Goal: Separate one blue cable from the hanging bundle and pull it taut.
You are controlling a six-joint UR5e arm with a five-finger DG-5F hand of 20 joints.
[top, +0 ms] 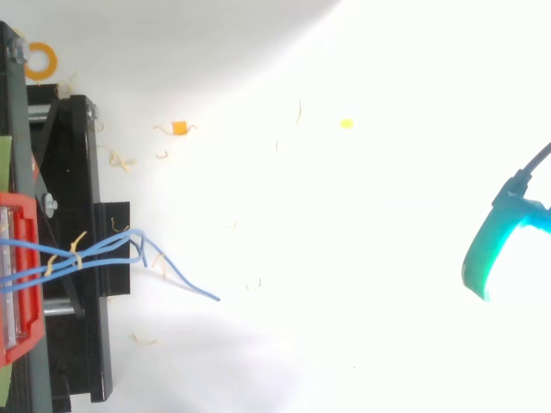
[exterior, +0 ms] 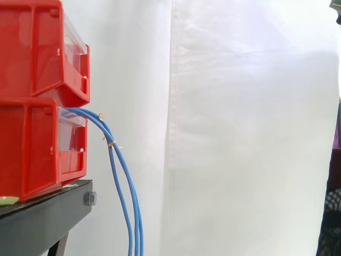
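A bundle of blue cables (exterior: pixel 120 170) comes out of the lower red bin (exterior: pixel 37 149) and hangs down past the black stand (exterior: pixel 48 218). Small tan ties (exterior: pixel 111 144) bind the cables near the top. In the top view the blue cables (top: pixel 103 254) cross the stand's edge, and one loose end (top: pixel 215 298) points away to the right. My hand (top: pixel 486 254) glows cyan-green at the right edge of the top view. It is far from the cables and touches nothing.
A second red bin (exterior: pixel 37 48) is stacked on the lower one. A yellow tape ring (top: pixel 40 60), an orange scrap (top: pixel 179 128), a yellow bit (top: pixel 346 123) and thin shavings lie on the white floor. The white curtain (exterior: pixel 240 133) hangs behind.
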